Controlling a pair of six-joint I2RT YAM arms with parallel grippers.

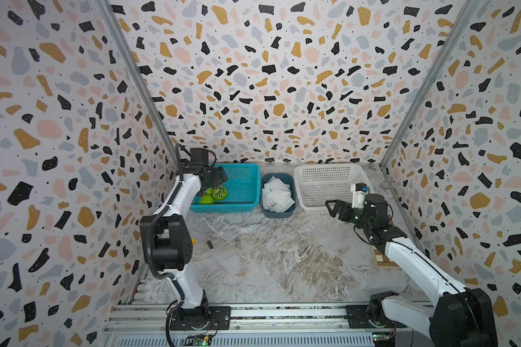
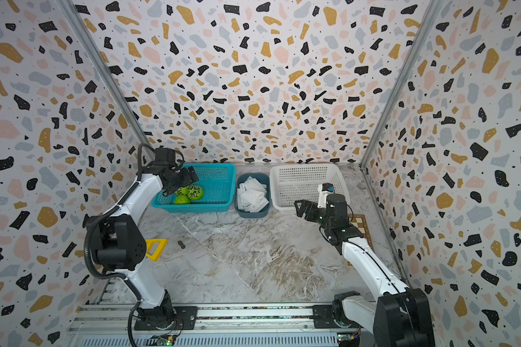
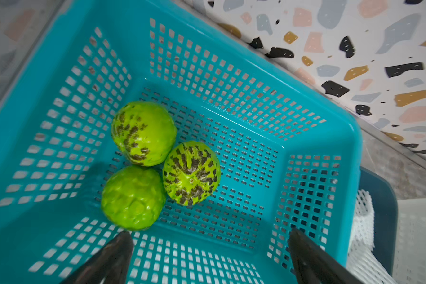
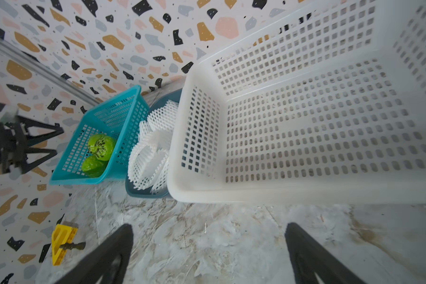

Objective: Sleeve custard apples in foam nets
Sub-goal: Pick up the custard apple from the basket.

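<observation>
Three bright green custard apples [image 3: 143, 132] [image 3: 191, 172] [image 3: 133, 196] lie together in the near left corner of a teal basket [image 1: 247, 198], seen in both top views [image 2: 195, 191]. My left gripper [image 3: 209, 234] hovers open just above that basket [image 1: 215, 180], with nothing between its fingers. White foam nets [image 1: 277, 195] [image 2: 252, 195] are piled in a dark blue bin [image 1: 278, 214] between the two baskets. My right gripper [image 4: 209, 228] stands open and empty over the marble table, in front of the white basket [image 1: 333, 208].
An empty white perforated basket [image 1: 328, 166] [image 4: 197, 194] stands at the back right. A yellow triangular piece [image 2: 155, 248] and a small brown object [image 2: 181, 245] lie at the left. A checkered board [image 2: 363, 225] lies by the right wall. Patterned walls enclose three sides.
</observation>
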